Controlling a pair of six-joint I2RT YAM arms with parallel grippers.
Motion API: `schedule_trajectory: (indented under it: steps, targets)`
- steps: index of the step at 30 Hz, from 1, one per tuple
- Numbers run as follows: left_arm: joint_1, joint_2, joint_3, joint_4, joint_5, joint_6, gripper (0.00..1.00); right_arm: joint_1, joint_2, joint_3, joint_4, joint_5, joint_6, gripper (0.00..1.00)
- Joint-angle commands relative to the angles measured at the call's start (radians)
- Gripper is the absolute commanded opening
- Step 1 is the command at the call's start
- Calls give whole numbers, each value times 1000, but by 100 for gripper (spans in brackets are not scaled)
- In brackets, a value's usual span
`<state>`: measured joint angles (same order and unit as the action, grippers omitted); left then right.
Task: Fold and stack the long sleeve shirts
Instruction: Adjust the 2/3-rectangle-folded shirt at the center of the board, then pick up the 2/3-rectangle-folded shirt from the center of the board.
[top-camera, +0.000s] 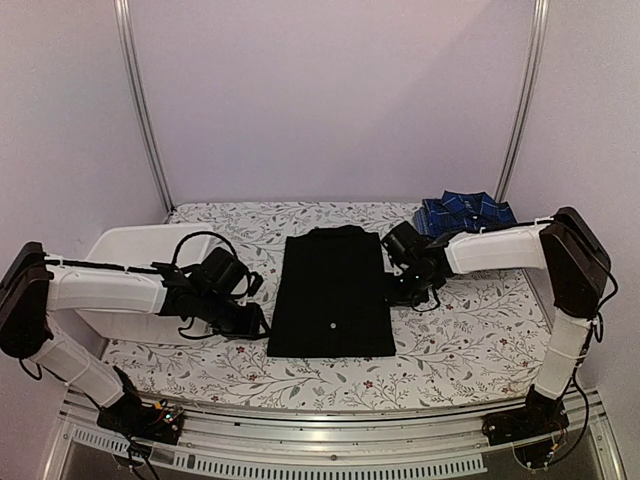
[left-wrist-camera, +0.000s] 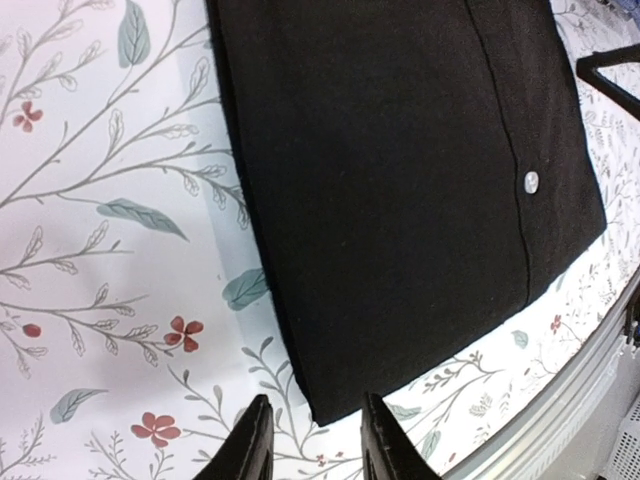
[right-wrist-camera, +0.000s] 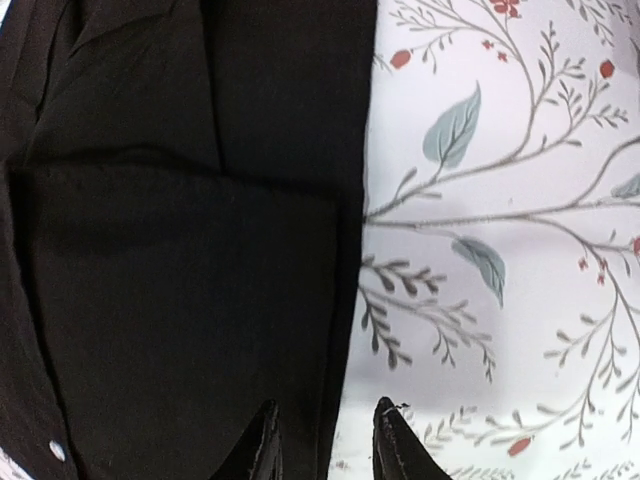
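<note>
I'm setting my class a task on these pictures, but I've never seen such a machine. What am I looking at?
Two robot arms are bolted side by side, each ending in a two-finger gripper. The wide picture comes from a fixed camera above and behind them. The other two come from cameras on the wrists, aimed past the grippers. On the flowered tablecloth lies a black shirt, folded into a rectangle, with a blue plaid shirt at the back right and a white basket at the left. The left gripper is open at the black shirt's near left corner, and the right gripper is open at its right edge. Nothing is held.
</note>
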<state>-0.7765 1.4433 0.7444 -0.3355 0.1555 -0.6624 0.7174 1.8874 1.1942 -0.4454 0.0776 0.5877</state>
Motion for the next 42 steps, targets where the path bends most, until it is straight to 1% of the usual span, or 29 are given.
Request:
schedule_trajectory:
  steps: [1,6,9,15,21,25,29,38,42]
  targets:
    - [-20,-26,-34,-12,-3,-24,30,66,-121,-78,-61,6,44,30]
    - [-32,-22,-50,-8,-4,-41,30,174,-191,-160,-101,-4,117,26]
    - [-35,-21,-58,2,-2,-56,30,216,-215,-212,-92,-22,170,24]
    - [-50,-1,-70,35,16,-68,30,267,-192,-255,-81,-38,230,20]
    - [-59,30,-102,51,7,-77,29,279,-176,-308,-78,-46,276,19]
    - [-71,37,-115,63,13,-87,29,280,-210,-322,-77,-42,292,21]
    - [-77,34,-115,67,10,-93,29,280,-250,-338,-54,-39,296,24]
    - [-83,35,-114,77,17,-97,28,278,-302,-366,-3,-35,306,26]
    - [-86,37,-108,84,19,-101,28,277,-302,-364,0,-30,312,25]
